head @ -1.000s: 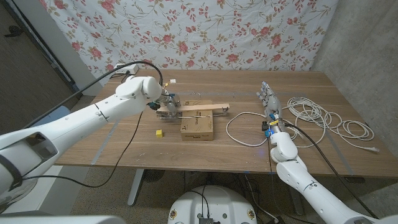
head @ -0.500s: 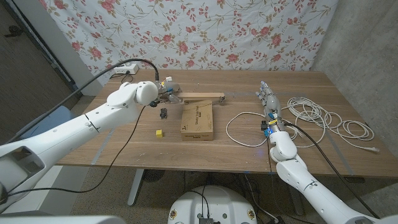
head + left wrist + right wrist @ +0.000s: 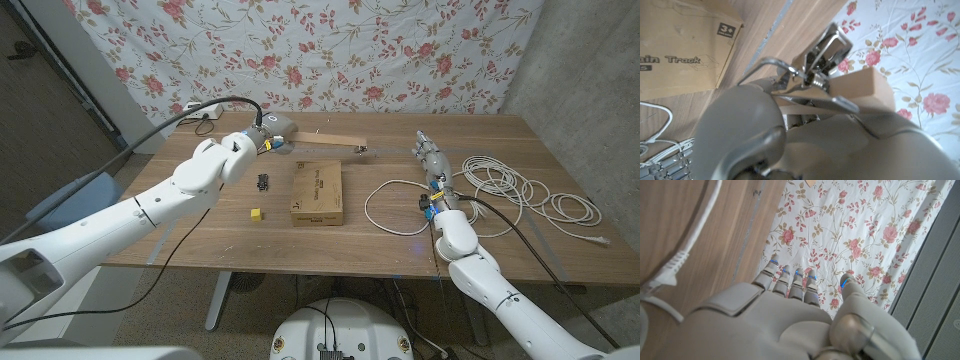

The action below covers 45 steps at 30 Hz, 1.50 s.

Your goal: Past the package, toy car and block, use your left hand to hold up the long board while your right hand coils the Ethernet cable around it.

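My left hand (image 3: 270, 134) grips one end of the long wooden board (image 3: 325, 141) and holds it off the table, beyond the cardboard package (image 3: 318, 192). The board reaches right, roughly level. In the left wrist view a metal clip (image 3: 824, 56) sits on the board (image 3: 862, 89) at my fingers. A small dark toy car (image 3: 264, 181) and a yellow block (image 3: 257, 213) lie left of the package. The white Ethernet cable (image 3: 520, 188) lies in loose coils at the right, one loop (image 3: 392, 208) reaching toward the package. My right hand (image 3: 433, 165) stands beside that loop, fingers straight, holding nothing.
A white power strip (image 3: 200, 111) with a black cord lies at the table's far left corner. A flowered cloth (image 3: 330, 50) hangs behind the table. The cable's plug end (image 3: 667, 277) lies close by my right hand (image 3: 790, 320).
My left hand has lifted the board from above the package and carried it toward the table's far side. The package now shows whole. My right hand has stayed in place.
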{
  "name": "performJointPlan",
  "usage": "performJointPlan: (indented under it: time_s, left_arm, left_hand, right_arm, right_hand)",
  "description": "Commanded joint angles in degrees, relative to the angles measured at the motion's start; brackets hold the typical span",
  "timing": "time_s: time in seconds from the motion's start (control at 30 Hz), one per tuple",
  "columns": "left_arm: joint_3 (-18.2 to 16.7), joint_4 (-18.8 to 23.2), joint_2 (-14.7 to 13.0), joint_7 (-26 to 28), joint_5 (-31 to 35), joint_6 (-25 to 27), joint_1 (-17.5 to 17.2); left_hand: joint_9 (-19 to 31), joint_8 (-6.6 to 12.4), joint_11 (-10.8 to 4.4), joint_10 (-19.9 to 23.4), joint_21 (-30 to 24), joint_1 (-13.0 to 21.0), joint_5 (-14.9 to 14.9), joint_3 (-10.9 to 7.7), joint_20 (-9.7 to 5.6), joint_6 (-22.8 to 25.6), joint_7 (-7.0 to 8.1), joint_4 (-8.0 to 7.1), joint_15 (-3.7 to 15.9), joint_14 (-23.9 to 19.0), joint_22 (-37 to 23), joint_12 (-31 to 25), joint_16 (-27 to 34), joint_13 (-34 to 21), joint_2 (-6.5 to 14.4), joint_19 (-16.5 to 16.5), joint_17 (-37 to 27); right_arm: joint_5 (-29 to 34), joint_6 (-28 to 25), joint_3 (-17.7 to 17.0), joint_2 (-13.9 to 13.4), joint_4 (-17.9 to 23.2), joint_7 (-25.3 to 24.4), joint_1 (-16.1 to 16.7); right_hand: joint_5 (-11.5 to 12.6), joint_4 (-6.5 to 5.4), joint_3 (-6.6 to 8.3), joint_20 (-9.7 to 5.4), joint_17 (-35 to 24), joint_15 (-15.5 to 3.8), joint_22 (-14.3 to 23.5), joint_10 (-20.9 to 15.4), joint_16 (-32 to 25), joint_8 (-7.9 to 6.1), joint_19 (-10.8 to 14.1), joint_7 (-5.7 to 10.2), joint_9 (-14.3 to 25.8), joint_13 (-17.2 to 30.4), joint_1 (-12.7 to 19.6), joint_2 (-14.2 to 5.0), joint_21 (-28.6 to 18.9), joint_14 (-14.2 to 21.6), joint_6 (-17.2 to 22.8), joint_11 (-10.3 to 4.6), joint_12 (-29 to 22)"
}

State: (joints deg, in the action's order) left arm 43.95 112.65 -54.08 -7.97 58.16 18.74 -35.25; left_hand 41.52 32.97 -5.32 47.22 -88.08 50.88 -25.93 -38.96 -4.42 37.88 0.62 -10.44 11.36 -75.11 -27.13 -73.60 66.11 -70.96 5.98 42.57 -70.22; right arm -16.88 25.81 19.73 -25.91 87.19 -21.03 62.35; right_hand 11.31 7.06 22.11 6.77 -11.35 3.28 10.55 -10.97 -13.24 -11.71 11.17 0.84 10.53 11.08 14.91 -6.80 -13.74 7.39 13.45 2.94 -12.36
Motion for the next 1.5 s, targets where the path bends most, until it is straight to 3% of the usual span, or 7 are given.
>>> performJointPlan:
  time_s: [0.03,0.23,0.47,0.87,1.17,1.37,1.5]
  left_arm:
    - [-2.5,-4.7,1.3,19.1,13.0,-5.2,-4.1]
    - [-3.7,-7.7,2.7,28.5,14.0,-5.1,-5.7]
    - [-4.0,-11.6,4.2,37.9,15.4,-3.7,-6.5]
    - [-3.4,-17.1,6.3,50.8,15.3,-1.0,-6.6]
    - [-3.0,-18.3,7.1,54.3,12.9,0.7,-6.8]
    - [-3.1,-18.8,7.7,56.8,11.1,1.5,-7.0]
    - [-3.6,-18.7,8.1,58.2,9.0,1.7,-7.5]
  left_hand:
    - [1.4,1.27,-0.16,-0.5,0.7,-3.6,-0.9,-0.82,-1.16,0.0,0.42,0.07,-0.06,0.6,0.3,-1.5,0.8,-0.1,2.6,-0.3,-0.2]
    - [2.5,2.11,-0.23,-0.7,0.6,-4.2,-1.3,-1.12,-1.16,-0.3,0.44,0.23,0.06,0.8,0.3,-2.6,1.2,-0.1,2.6,-0.2,-0.2]
    - [2.6,2.47,-0.39,-1.4,1.2,-4.9,-1.8,-1.41,-1.24,-0.4,0.44,0.35,0.22,1.8,1.1,-3.8,1.5,-0.1,2.6,-0.6,-0.1]
    - [2.3,2.85,-0.54,-2.0,1.1,-5.8,-2.2,-1.78,-1.37,-0.5,0.38,0.55,0.31,2.0,1.8,-5.5,2.1,0.0,2.6,-0.6,0.0]
    - [2.0,3.09,-0.82,-2.3,1.0,-6.3,-2.4,-2.02,-1.50,-0.5,0.42,0.66,0.32,2.2,2.2,-6.7,2.5,0.1,2.7,-0.6,0.0]
    - [1.9,3.23,-0.81,-2.5,1.0,-6.6,-2.5,-2.14,-1.61,-0.7,0.34,0.72,0.34,2.3,2.5,-7.4,2.7,0.1,2.8,-0.6,0.0]
    - [1.8,3.34,-0.77,-2.6,0.9,-6.8,-2.5,-2.20,-1.68,-0.7,0.35,0.74,0.35,2.3,2.6,-7.9,2.8,0.1,2.8,-0.6,0.0]
  right_arm:
    - [9.3,-19.1,-1.7,-6.4,16.8,-10.0,6.8]
    - [12.5,-28.3,-2.1,-9.7,24.3,-11.9,9.6]
    - [15.7,-40.3,-1.7,-13.0,32.4,-12.6,11.9]
    - [20.9,-53.4,0.4,-16.1,40.7,-13.8,13.9]
    - [25.1,-64.7,3.2,-17.9,46.3,-13.9,14.0]
    - [26.8,-69.0,4.2,-19.1,48.8,-14.0,14.5]
    - [29.1,-75.2,6.6,-19.4,50.6,-13.8,13.2]
  right_hand:
    - [-0.1,1.02,0.62,0.24,-0.3,-0.16,0.3,-1.0,-0.5,-0.50,0.5,0.12,0.1,0.2,1.6,-0.38,-0.1,0.7,0.7,-0.44,-0.2]
    - [-0.3,1.50,0.98,0.30,-0.3,-0.33,0.3,-1.2,-0.6,-0.49,0.5,0.25,0.1,0.2,2.5,-0.49,0.0,0.9,1.0,-0.11,-0.2]
    - [-0.4,1.92,1.49,0.28,-0.5,-0.64,0.3,-1.4,-0.7,-0.42,0.8,0.51,0.2,0.3,3.6,-0.86,-0.1,1.2,1.1,-0.88,-0.2]
    - [-0.6,2.53,2.23,0.01,-0.6,-1.59,0.3,-2.4,-1.3,-0.45,1.9,0.42,0.2,0.4,5.7,-1.00,-0.4,2.8,1.7,-1.53,-0.3]
    - [-1.1,2.67,2.58,-0.55,-1.4,-3.16,0.5,-5.5,-3.5,-0.77,5.9,-0.07,0.3,0.5,8.7,-0.55,-1.7,7.7,3.9,-0.91,-0.9]
    - [-1.1,2.90,2.87,-0.45,-1.5,-3.36,0.5,-5.8,-3.6,-0.81,6.1,-0.15,0.4,0.5,9.7,-0.63,-1.8,7.8,4.2,-1.07,-0.9]
    - [-1.0,3.13,3.30,-0.57,-1.6,-3.55,0.5,-5.8,-3.5,-0.77,6.2,0.00,0.4,0.5,10.8,-0.90,-1.8,7.6,4.3,-1.28,-0.8]
